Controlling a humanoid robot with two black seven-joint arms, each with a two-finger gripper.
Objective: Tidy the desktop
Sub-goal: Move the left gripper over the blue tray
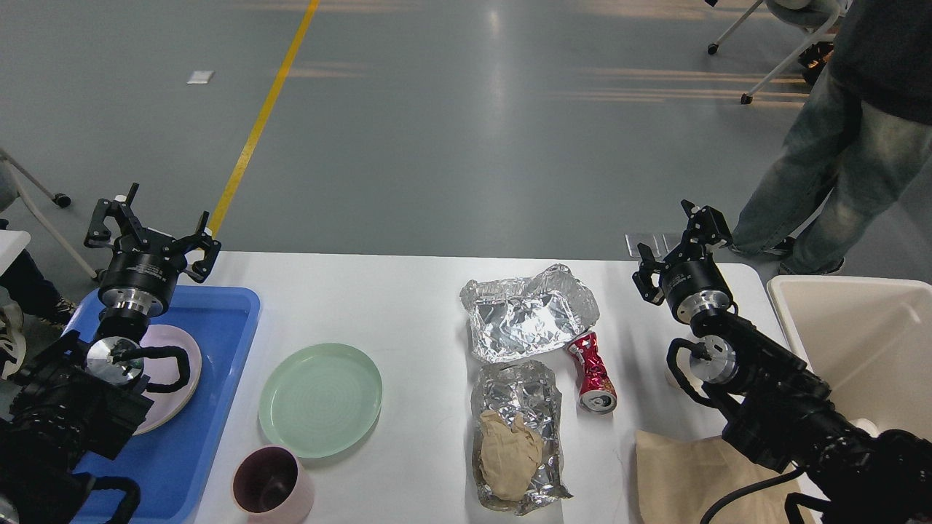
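Note:
The white desktop fills the lower half of the head view. On it lie a green plate, a pink cup, two crumpled foil sheets, a crumpled beige tissue on the nearer foil, and a crushed red can. My left gripper hovers open over the far left corner, above the blue tray. At the far right, my right gripper is raised open with nothing between its fingers.
A pink plate lies in the blue tray. A cream bin stands at the right edge. A brown paper bag lies at the front right. A person stands beyond the table's far right corner.

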